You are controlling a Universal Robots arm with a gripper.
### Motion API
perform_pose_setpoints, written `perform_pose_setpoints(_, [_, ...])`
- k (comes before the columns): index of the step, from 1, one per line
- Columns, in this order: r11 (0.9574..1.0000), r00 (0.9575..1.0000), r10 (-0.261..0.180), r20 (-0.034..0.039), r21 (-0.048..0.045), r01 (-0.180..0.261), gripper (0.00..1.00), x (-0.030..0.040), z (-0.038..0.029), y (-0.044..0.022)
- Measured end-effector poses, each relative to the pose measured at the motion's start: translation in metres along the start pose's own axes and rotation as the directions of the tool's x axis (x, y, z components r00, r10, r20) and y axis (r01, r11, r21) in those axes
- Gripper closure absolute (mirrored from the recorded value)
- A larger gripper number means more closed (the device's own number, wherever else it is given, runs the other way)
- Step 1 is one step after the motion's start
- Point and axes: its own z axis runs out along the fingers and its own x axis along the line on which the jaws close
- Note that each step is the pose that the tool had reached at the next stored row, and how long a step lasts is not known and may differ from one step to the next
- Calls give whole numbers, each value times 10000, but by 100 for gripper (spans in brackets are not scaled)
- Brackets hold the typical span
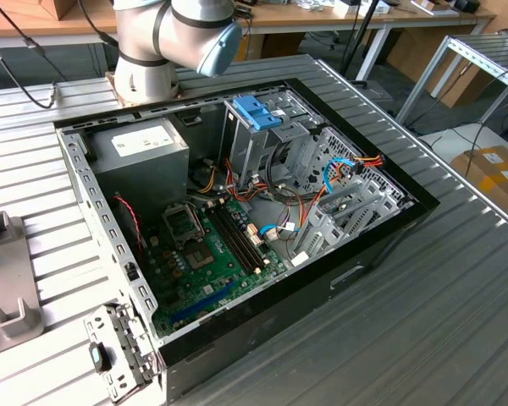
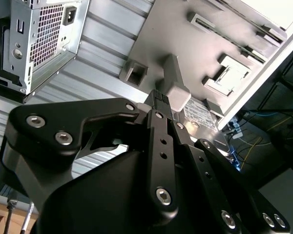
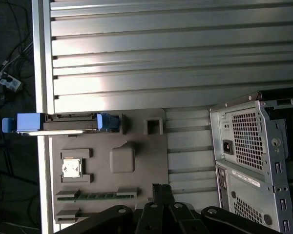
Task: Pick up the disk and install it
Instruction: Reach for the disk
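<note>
The disk (image 3: 68,124) stands on its edge in a slot of the grey fixture plate (image 3: 136,146). It is a thin grey slab with bright blue rails at both ends, and one end sticks out past the table's edge. My gripper (image 3: 161,189) hovers high over the opposite side of that plate, well apart from the disk. Its black fingers look shut with nothing between them. In the second wrist view the gripper (image 2: 158,96) covers much of the plate (image 2: 161,29), and the disk's white label (image 2: 199,114) peeks out beside the links.
The open computer case (image 1: 237,211) lies on the ribbed metal table (image 1: 457,304), with a grey power-supply box (image 1: 144,156), a motherboard and a metal cage topped by a blue bracket (image 1: 258,112). The case's rear (image 3: 249,161) is beside the plate. The plate also holds a processor chip (image 3: 72,168) and a memory stick (image 3: 95,196).
</note>
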Motion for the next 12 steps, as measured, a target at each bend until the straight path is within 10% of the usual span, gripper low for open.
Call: perform_pose_setpoints(12, [10000, 10000, 1, 0, 0, -1, 90, 89, -3, -7])
